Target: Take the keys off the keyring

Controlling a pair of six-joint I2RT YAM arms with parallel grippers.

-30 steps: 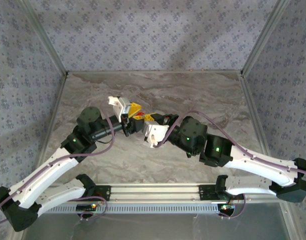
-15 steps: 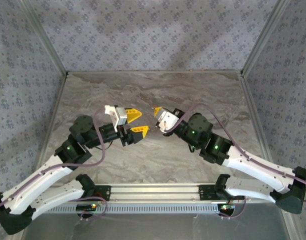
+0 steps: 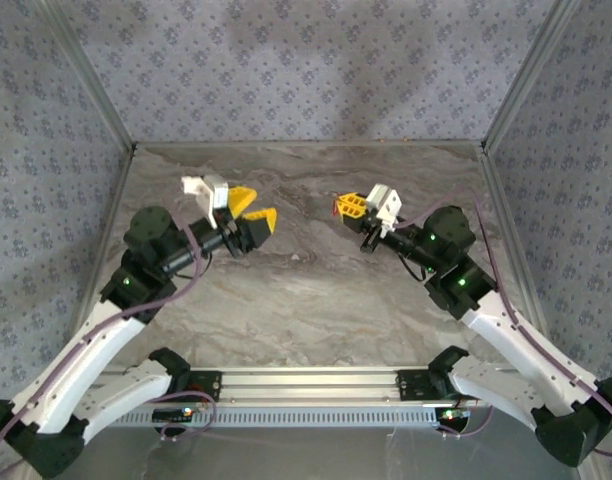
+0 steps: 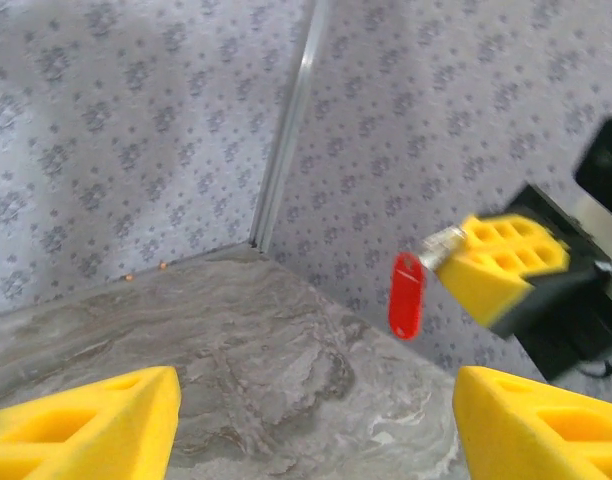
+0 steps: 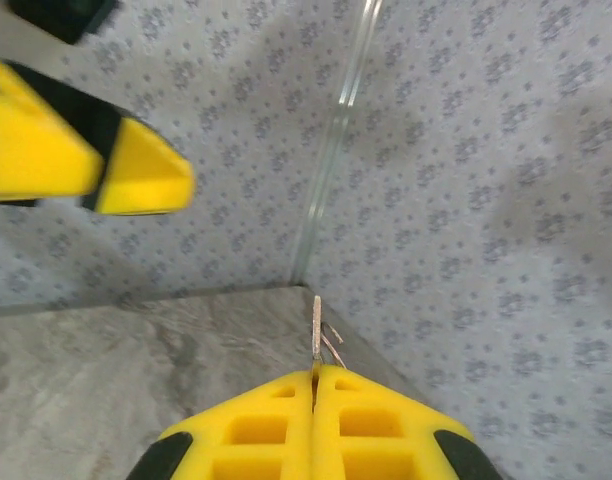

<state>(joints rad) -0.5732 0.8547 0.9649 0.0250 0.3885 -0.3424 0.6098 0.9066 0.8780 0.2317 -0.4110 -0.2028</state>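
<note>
Keyring [image 4: 406,294] hanging from right fingers [image 4: 498,262] | left fingers [image 3: 243,197] spread, apart | wall [image 4: 486,100] behind

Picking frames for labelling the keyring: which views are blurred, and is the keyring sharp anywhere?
Left wrist view: smeared, keyring and right gripper soft-edged. Right wrist view: left gripper blurred, own fingers crisper. Top external view: sharp, evenly lit, keyring too small to make out.

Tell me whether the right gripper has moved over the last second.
Yes. The right gripper has swung rightward and farther back, closer to the table's far edge, away from the left gripper.
</note>
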